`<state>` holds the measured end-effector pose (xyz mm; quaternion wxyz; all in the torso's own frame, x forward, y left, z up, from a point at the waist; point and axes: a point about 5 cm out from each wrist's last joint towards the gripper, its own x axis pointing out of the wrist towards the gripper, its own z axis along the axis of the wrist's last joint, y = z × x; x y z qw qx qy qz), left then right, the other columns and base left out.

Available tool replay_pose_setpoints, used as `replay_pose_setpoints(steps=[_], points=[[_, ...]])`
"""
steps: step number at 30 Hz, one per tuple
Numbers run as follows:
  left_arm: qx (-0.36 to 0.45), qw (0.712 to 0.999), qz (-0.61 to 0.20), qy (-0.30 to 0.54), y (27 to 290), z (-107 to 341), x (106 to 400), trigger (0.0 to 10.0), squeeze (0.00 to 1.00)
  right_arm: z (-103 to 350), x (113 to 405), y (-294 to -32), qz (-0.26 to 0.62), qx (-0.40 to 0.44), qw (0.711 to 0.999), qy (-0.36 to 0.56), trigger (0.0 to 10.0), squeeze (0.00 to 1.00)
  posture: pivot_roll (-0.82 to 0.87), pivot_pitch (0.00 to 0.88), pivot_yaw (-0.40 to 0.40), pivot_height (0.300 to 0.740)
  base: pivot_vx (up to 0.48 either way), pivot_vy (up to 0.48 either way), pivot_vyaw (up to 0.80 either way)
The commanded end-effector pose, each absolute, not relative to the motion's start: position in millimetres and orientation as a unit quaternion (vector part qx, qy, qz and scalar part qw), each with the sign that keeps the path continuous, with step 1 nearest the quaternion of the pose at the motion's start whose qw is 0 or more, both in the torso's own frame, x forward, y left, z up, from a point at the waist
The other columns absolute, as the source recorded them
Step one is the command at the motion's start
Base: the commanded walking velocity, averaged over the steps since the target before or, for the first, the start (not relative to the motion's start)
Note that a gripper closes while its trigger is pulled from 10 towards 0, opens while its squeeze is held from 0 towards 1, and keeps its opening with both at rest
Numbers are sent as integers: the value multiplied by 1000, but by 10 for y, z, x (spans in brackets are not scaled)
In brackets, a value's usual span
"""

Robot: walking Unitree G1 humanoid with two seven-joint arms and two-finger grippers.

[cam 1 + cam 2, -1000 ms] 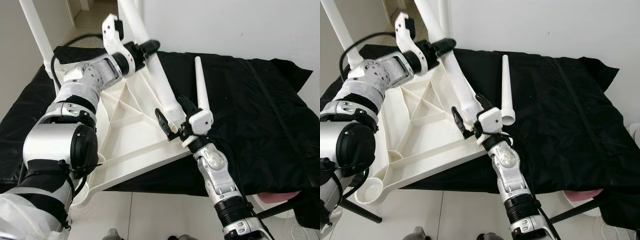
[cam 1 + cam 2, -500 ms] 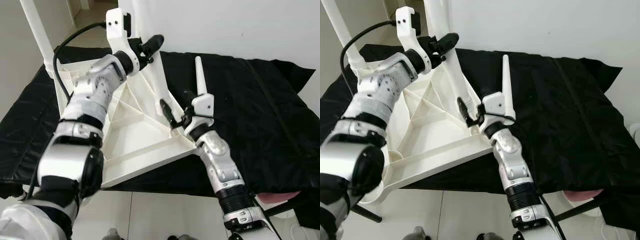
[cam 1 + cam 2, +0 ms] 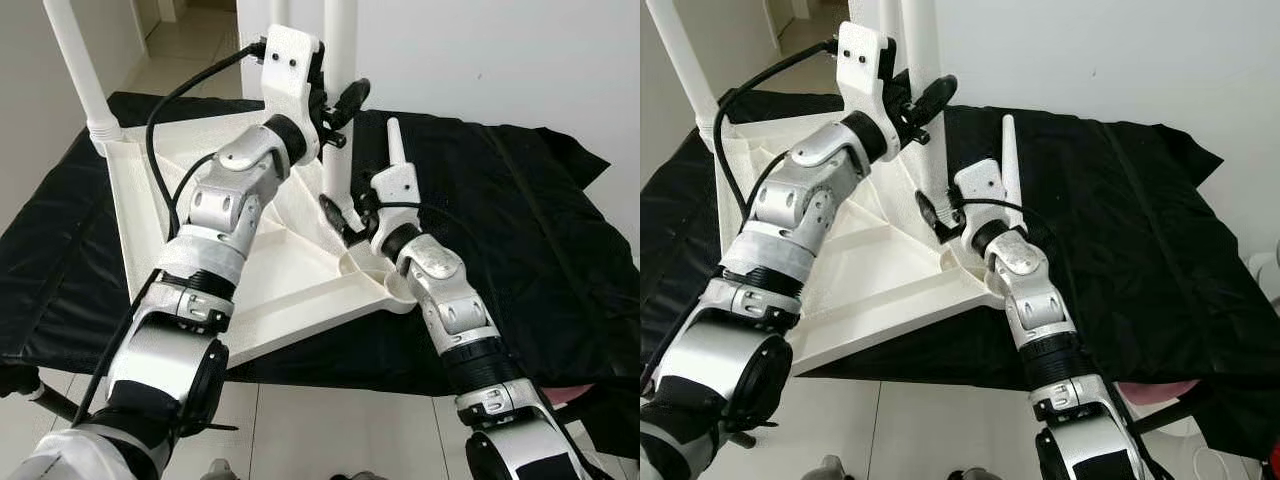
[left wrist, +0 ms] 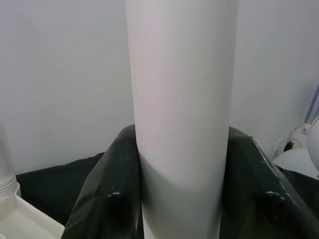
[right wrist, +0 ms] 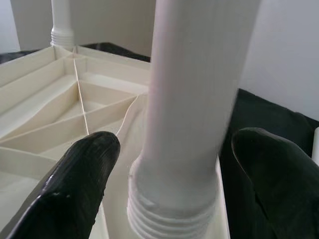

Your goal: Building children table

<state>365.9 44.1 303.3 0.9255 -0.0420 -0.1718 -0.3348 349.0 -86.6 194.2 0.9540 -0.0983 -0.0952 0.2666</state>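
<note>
Screwing the upright white leg (image 3: 338,110) into its corner socket is the step in hand, I judge. The left gripper (image 3: 338,105) is clamped around the leg's shaft high up, while the right gripper (image 3: 345,215) sits low at the leg's threaded foot with its fingers (image 5: 82,174) apart on either side, not pressing it. To do it well, keep the leg plumb over the socket, let the low gripper steady the foot, and turn from above without cross-threading. The upturned white tabletop (image 3: 250,270) lies on a black cloth (image 3: 520,220), its near corner reaching the cloth's front edge. Another leg (image 3: 75,70) already stands at the tabletop's far left corner, and a loose leg (image 3: 1010,170) lies on the cloth just beside the right gripper. Behind is a plain white wall (image 3: 500,50), and pale floor tiles (image 3: 320,430) lie in front
</note>
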Motion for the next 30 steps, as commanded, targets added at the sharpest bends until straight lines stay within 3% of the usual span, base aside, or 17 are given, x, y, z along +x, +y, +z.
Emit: replay_pose_setpoints(steps=[1, 9, 27, 28, 30], points=[[-37, 929, -324, -175, 407, 3057, 3635, 10000, 0, 1934, 3506, -853, 271, -110, 952, -87, 10000, 0, 32, 0, -75, 740, 0, 0, 0], [-31, 923, -336, -182, 215, 3052, 3485, 10000, 0, 1992, 3596, -809, 261, -120, 954, -84, 10000, 0, 41, 0, -84, 740, 0, 0, 0], [-25, 922, -338, -186, 155, 3088, 3424, 10000, 0, 2001, 3638, -862, 252, -131, 955, -84, 10000, 0, 37, 0, -86, 740, 0, 0, 0], [-25, 922, -338, -186, 149, 3090, 3418, 10000, 0, 2002, 3641, -865, 250, -132, 956, -85, 8078, 0, 37, 0, -86, 740, 0, 0, 0], [-25, 922, -338, -186, 145, 3090, 3414, 10000, 0, 2003, 3643, -866, 248, -133, 956, -85, 8078, 0, 37, 0, -86, 740, 0, 0, 0]])
